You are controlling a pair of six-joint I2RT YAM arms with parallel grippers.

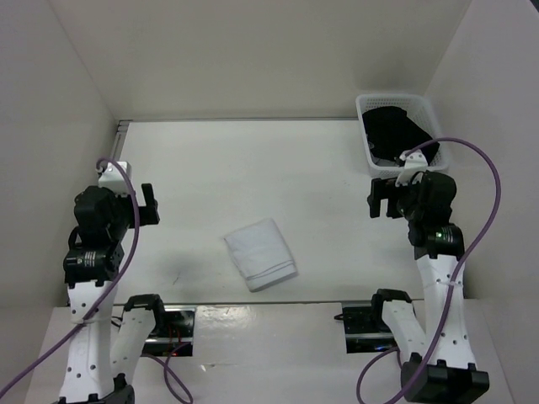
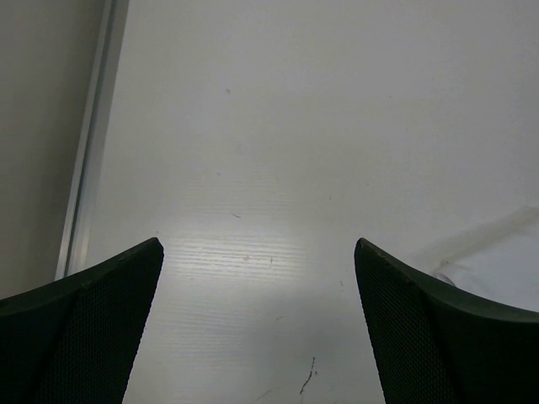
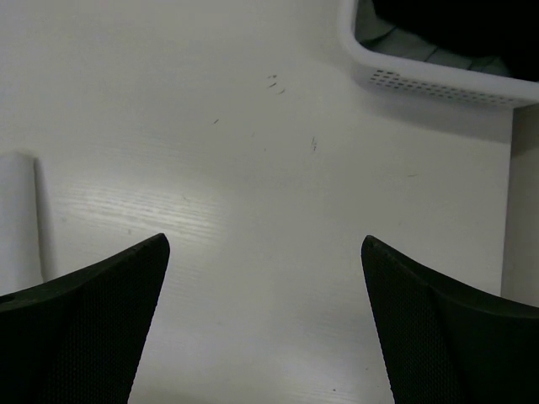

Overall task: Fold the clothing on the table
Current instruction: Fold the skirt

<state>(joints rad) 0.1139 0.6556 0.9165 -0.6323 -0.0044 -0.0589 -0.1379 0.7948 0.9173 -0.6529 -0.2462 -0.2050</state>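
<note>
Overhead, I see the folded white clothing [image 1: 260,253] lying low-centre on the table [image 1: 253,168], between the left gripper [image 1: 150,204] and right gripper [image 1: 381,199], well apart from both. Left wrist: jaws spread wide, clothing at the frame's right edge. Right wrist: jaws wide, clothing at left edge, basket [image 3: 438,80] upper right.

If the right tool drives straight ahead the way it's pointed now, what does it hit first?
Probably the bare table: the open right tool frames nothing else. The basket sits right of that line, the clothing left of it. Depth is hard to judge.
</note>
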